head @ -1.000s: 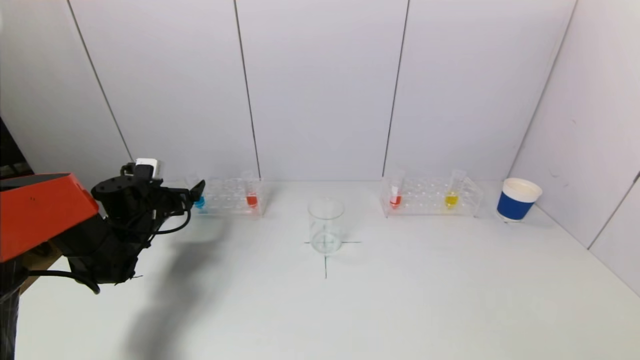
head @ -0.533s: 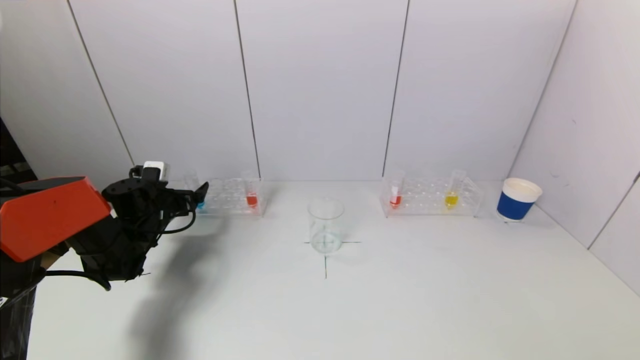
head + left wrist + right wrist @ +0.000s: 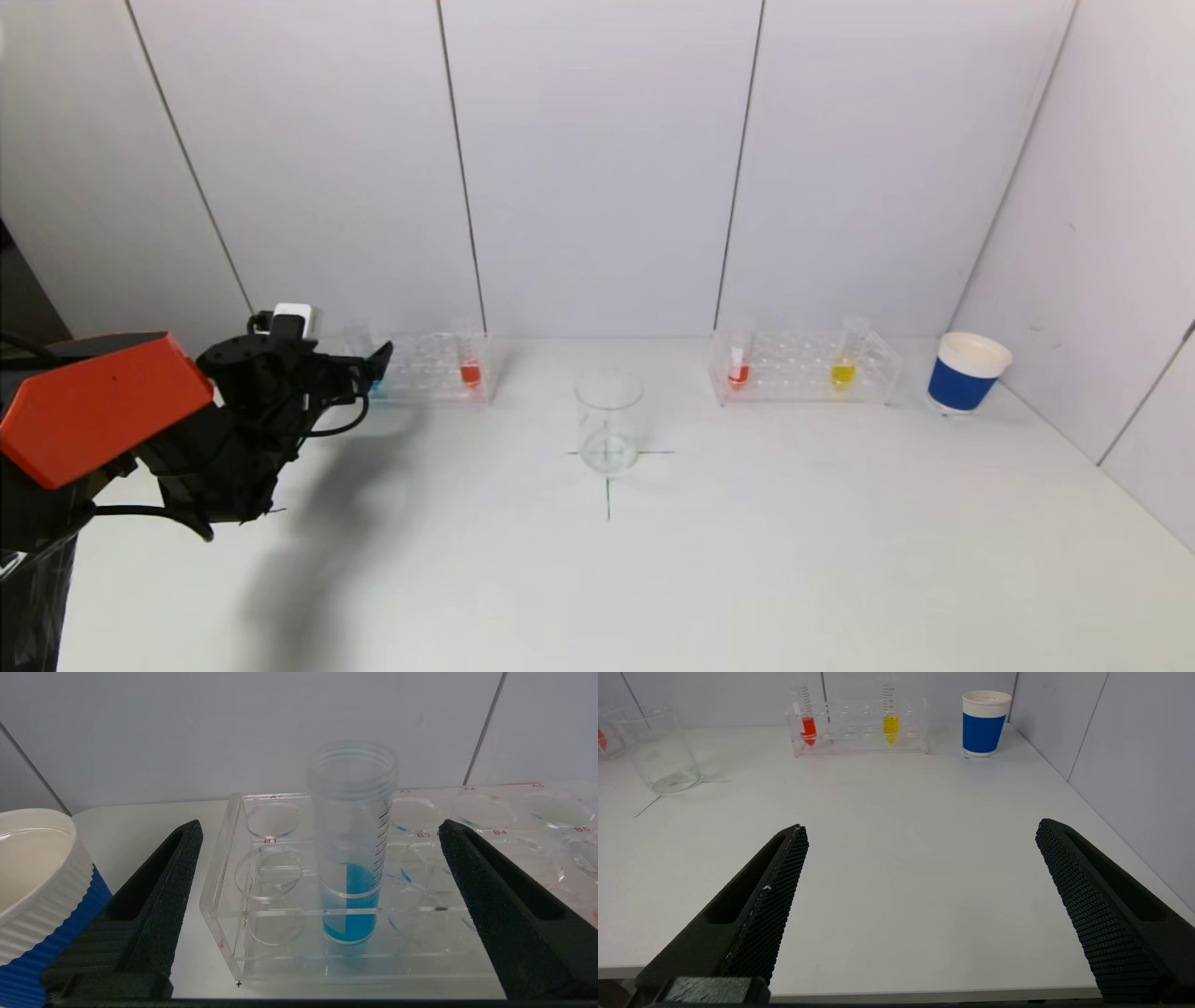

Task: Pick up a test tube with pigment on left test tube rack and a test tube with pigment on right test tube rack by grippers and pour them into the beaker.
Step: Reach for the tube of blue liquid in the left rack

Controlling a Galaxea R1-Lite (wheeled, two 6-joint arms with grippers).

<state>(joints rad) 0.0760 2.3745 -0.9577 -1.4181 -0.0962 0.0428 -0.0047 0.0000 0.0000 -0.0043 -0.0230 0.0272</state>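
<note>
The left claw (image 3: 322, 840), spread wide and holding nothing, frames a blue-filled tube (image 3: 351, 858) standing upright in the left rack (image 3: 425, 366) near the surface's (image 3: 747, 560) back-left corner. The tube looks light, smooth and probably brittle plastic; the clear wall above the liquid seems the safest place to pinch. The right claw (image 3: 920, 840) waits open and empty near the front edge. The beaker (image 3: 609, 422) stands mid-surface.
</note>
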